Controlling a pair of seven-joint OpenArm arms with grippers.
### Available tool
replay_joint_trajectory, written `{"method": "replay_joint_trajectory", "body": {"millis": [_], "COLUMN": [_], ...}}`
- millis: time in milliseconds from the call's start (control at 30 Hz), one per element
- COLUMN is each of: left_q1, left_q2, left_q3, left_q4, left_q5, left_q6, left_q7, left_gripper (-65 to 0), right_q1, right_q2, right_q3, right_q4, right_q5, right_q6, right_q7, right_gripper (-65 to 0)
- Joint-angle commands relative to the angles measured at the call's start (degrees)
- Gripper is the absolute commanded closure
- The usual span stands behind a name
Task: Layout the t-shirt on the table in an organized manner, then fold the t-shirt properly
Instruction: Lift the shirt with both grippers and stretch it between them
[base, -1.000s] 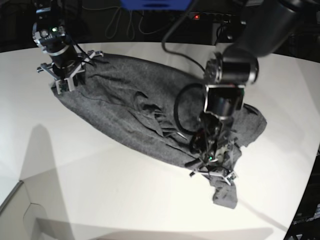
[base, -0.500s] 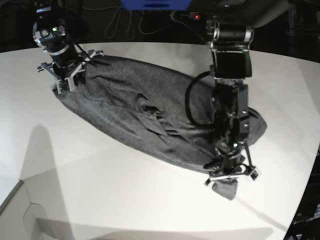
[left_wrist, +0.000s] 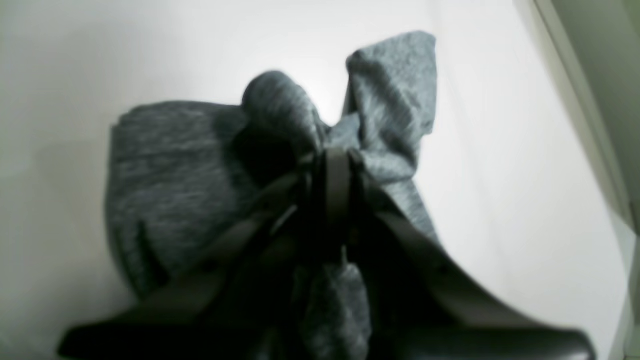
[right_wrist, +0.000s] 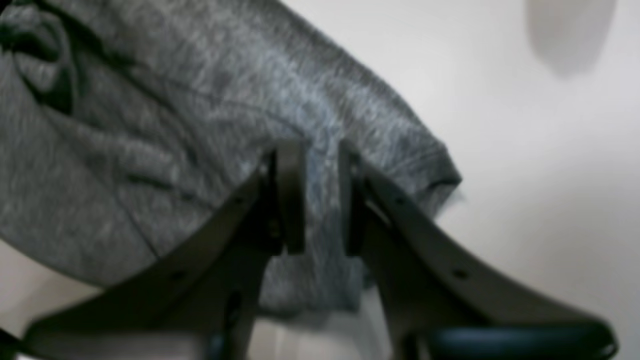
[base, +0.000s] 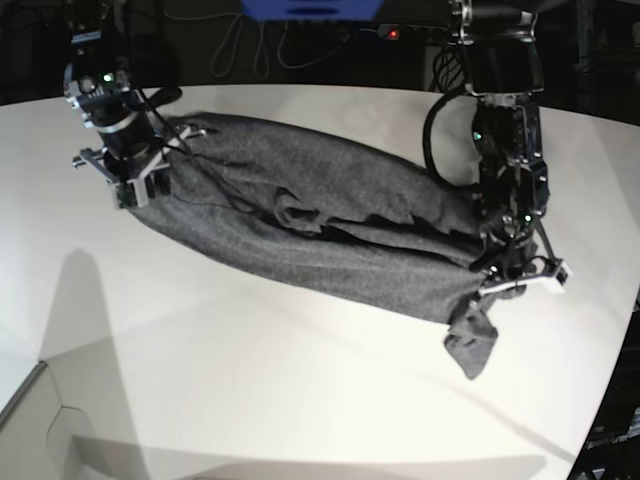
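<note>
Right gripper (base: 128, 183) is above one end of the t-shirt (base: 310, 235), jaws partly open; the cloth stretches across the white desk (base: 250, 400) to the left gripper (base: 515, 280), closed on the other end, near the desk's edge.

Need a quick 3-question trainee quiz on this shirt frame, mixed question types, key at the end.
1. True or false: both pincers grip the t-shirt.
2. Multiple choice: the t-shirt is A) folded into a neat square, B) stretched long between the two arms, C) hanging off the table.
3. Short answer: what dangles below the left pincer in the base view?

Key:
1. False. The right pincer is open above the fabric, and the left is shut on a bunched end.
2. B.
3. A loose flap of the shirt, resting on the table.
</note>
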Motion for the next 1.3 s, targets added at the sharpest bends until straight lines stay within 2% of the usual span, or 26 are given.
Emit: {"method": "replay_joint_trajectory", "body": {"millis": [0, 67, 167, 233, 300, 433, 567, 867, 933, 967, 1000, 1100, 1133, 1267], "left_q1": [-0.20, 0.77, 1.30, 1.39, 1.83, 1.74, 1.30, 0.07, -1.16, -1.51, -1.95, -3.98, -4.77, -8.55], "left_q2": [-0.47, -0.74, -0.74, -0.74, -0.74, -0.74, -0.74, -0.74, -0.74, -0.74, -0.74, -0.82, -0.91, -4.08], "left_q3": [0.05, 0.05, 0.05, 0.05, 0.05, 0.05, 0.05, 0.31, 0.58, 0.58, 0.58, 0.93, 1.89, 6.99], "left_q4": [1.34, 2.39, 2.83, 2.83, 2.83, 2.83, 2.83, 2.83, 2.83, 2.83, 2.83, 2.83, 2.83, 2.39], "left_q5": [-0.61, -0.70, -0.70, -0.53, -0.61, -0.79, -0.79, -0.88, -0.88, -0.88, -0.88, -0.97, -0.97, -0.97], "left_q6": [-0.21, -0.21, -0.21, -0.21, -0.21, -0.21, -0.21, -0.21, -0.21, -0.21, -0.21, -0.21, -0.21, -0.21], "left_q7": [-0.75, -0.75, -0.75, -0.75, -0.75, -0.75, -0.75, -0.75, -0.75, -0.75, -0.75, -0.75, -0.75, -0.75], "left_gripper": [-0.2, -0.2, -0.2, -0.2, -0.2, -0.2, -0.2, -0.2, -0.2, -0.2, -0.2, -0.2, -0.2, -0.2], "right_q1": [1.67, 4.83, 10.81, 14.94, 18.90, 26.11, 30.50, 30.77, 29.62, 29.18, 29.10, 29.27, 29.10, 26.81], "right_q2": [0.43, 0.43, 0.34, -0.01, -0.89, -0.97, -0.89, -0.97, -0.97, -0.97, -0.89, -0.62, -0.10, 1.66], "right_q3": [-0.44, -1.93, -5.27, -6.86, -7.12, -7.30, -7.30, -7.30, -7.30, -7.30, -7.30, -7.03, -6.86, -6.86], "right_q4": [1.12, 0.77, -0.99, -4.33, -9.51, -20.33, -25.69, -32.72, -32.72, -32.72, -32.72, -32.11, -30.88, -23.23], "right_q5": [0.16, 0.16, 0.16, -0.01, -0.10, -0.10, -0.10, -0.10, -0.10, -0.10, -0.10, -0.10, -0.10, -0.01], "right_q6": [0.59, 1.47, 5.69, 7.54, 7.71, 7.80, 7.80, 7.80, 7.80, 7.80, 7.80, 7.80, 7.80, 7.80], "right_q7": [0.44, -3.16, -9.05, -10.54, -10.63, -10.63, -10.63, -10.54, -9.84, -8.87, -8.17, -8.26, -8.26, -7.91], "right_gripper": [-14.6, -20.0, -30.8, -37.5, -41.2, -41.4, -41.4, -41.1, -37.5, -33.1, -27.2, -4.0, 0.0, 0.0]}}
